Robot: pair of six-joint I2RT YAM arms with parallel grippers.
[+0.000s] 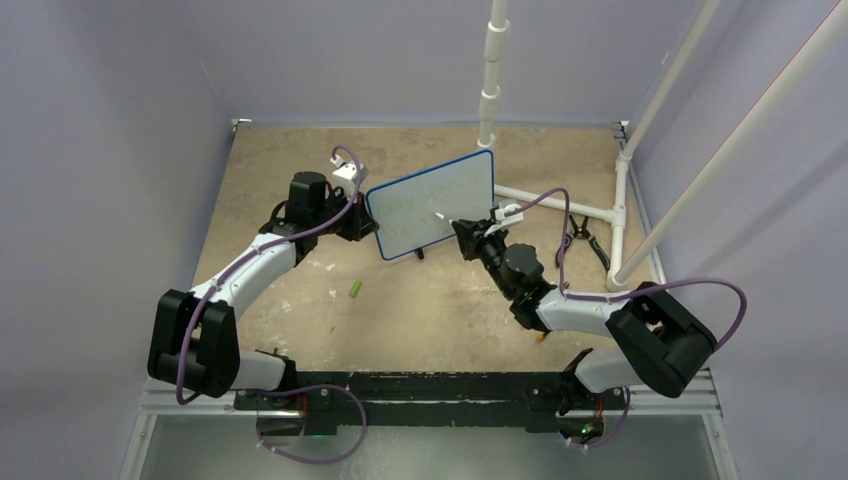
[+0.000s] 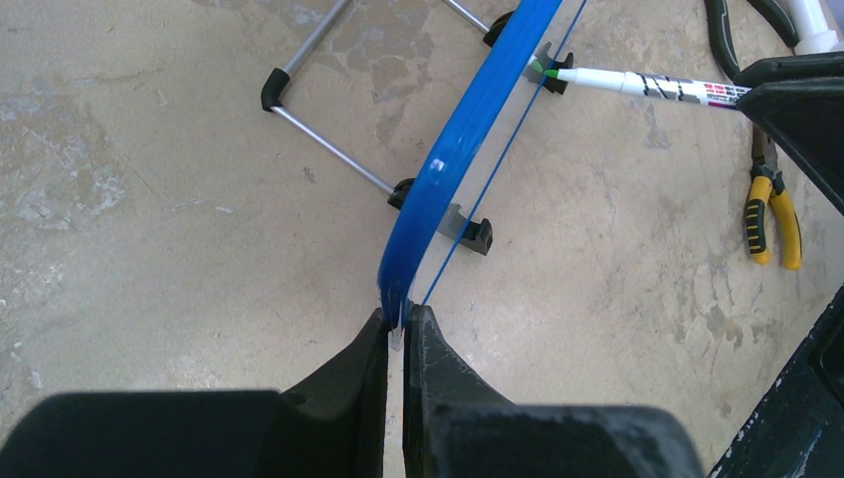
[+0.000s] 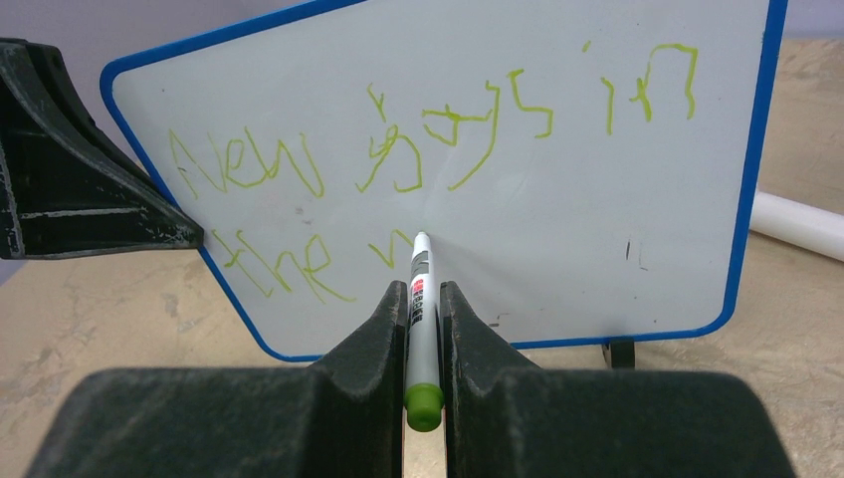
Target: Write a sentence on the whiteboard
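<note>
Black fingers of the right gripper [image 3: 423,291] fill the bottom of the right wrist view. They are closed nearly all the way around a slim white marker [image 3: 422,264], which they hold by its middle. The marker's green back end sticks out toward the camera, and its tip points at the whiteboard [image 3: 597,229], touching it or very nearly so, low on the writing face and left of its centre.

Green handwriting, the sentence [image 3: 468,119], runs in two rows across the whiteboard. The top row spans almost the full width: "New", a shaky word that may be "days", then what looks like "in". The second row has "the" near the whiteboard's left edge and one half-formed letter right at the marker tip. By this look the writing is well past halfway. The second row has barely begun its second word, and the rest of that row is bare.

At the whiteboard's left edge, the left gripper [image 2: 398,324] is nearly closed, pinching the blue frame between its fingertips to steady it. The whiteboard stands tilted back on small black feet on the tan table [image 1: 300,170].

A small green cap [image 1: 355,289] lies in front of the whiteboard, toward the arm bases. Yellow-handled pliers [image 2: 771,214] lie to its right.
</note>
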